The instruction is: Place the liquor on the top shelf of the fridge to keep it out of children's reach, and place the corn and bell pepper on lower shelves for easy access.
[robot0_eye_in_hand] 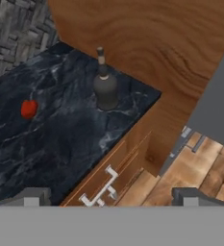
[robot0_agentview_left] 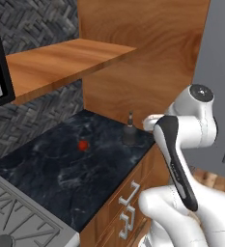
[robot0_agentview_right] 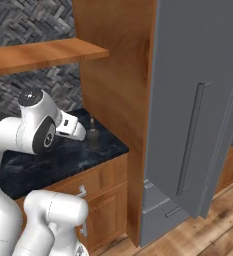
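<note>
Liquor (robot0_eye_in_hand: 105, 86) stands upright on the dark counter (robot0_eye_in_hand: 60, 139), upper centre of my hand view, near the wood panel. Pepper (robot0_eye_in_hand: 29, 109) sits at centre left, well apart from it. Gripper (robot0_eye_in_hand: 111, 197) empty, jaws wide. From the right base view I get the fridge (robot0_agentview_right: 188, 100), door open, handle (robot0_agentview_right: 190, 137) centre right.

arm (robot0_agentview_left: 181, 164): folded, elbow raised | claw (robot0_eye_in_hand: 111, 197): jaws wide apart, empty, angled downward
</note>
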